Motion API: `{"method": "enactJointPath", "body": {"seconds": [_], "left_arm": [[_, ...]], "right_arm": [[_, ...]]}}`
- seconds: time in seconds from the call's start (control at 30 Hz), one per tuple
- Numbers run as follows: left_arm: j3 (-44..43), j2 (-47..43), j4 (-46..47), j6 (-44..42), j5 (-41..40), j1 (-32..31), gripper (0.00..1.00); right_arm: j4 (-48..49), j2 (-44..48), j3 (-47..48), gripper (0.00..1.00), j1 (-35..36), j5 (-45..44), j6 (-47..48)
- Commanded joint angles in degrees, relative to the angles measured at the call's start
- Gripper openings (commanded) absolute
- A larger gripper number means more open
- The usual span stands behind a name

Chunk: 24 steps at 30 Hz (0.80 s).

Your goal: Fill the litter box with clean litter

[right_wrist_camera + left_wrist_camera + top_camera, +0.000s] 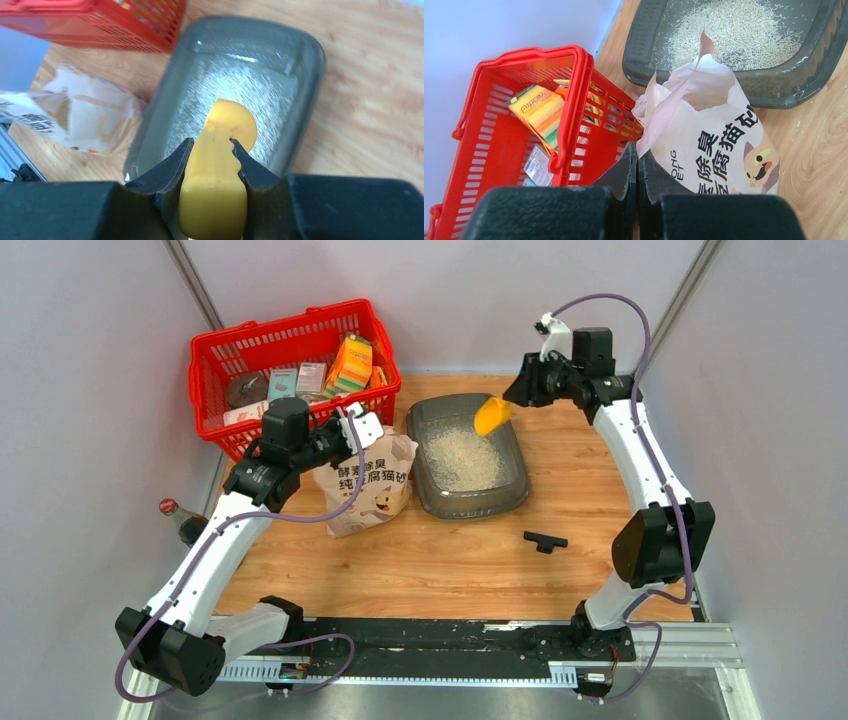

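Your right gripper (211,145) is clamped on the handle of the yellow scoop (220,165), jaws pressed against both sides of it. It holds the scoop (491,415) tipped mouth-down over the far end of the litter box (415,455). From the wrist view you see only the back of the scoop, so you cannot tell whether any grains are left in it.

The litter box sits toward the far edge of the desk (450,570), about midway across. The paper bag (365,485) stands just beside it on the left, and the red basket (215,350) is in the far left corner.

Your left gripper (637,150) is closed, with its fingers together on the torn top flap of the bag (719,145). It seems to be keeping the mouth of the bag up and open.

The job looks partly done. A pale patch of litter (462,458) covers the middle of the box floor. The layer is thin and scattered, and bare grey plastic shows along the walls and at the far end. A few stray grains lie on the wood beside the box.

Expect several more trips between the bag and the box before the floor is evenly covered.
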<state>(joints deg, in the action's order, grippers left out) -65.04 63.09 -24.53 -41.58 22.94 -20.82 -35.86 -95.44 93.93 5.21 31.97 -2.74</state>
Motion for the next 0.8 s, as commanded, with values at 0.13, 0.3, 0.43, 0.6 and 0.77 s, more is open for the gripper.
{"method": "enactJointPath", "body": {"seconds": [0.13, 0.3, 0.43, 0.6, 0.77], "left_arm": [[-1.2, -0.8, 5.3, 0.5, 3.4, -0.2, 0.0], [-1.2, -1.0, 4.8, 0.1, 2.9, -0.2, 0.0], [-1.3, -1.4, 4.3, -0.2, 2.6, -0.2, 0.0], [-1.2, -2.2, 3.5, -0.2, 1.8, -0.2, 0.0], [-0.7, -3.5, 2.7, -0.3, 1.6, -0.2, 0.0]], "right_arm": [[2.2, -1.4, 14.6, 0.0, 6.0, 7.5, -3.5], [4.9, -4.0, 19.4, 0.0, 12.0, 13.7, -7.8], [4.5, -5.7, 21.6, 0.0, 16.3, 15.8, -8.6], [1.1, -6.5, 20.0, 0.0, 19.8, 13.5, -6.9], [-2.8, -5.9, 17.7, 0.0, 22.3, 7.7, -2.2]]}}
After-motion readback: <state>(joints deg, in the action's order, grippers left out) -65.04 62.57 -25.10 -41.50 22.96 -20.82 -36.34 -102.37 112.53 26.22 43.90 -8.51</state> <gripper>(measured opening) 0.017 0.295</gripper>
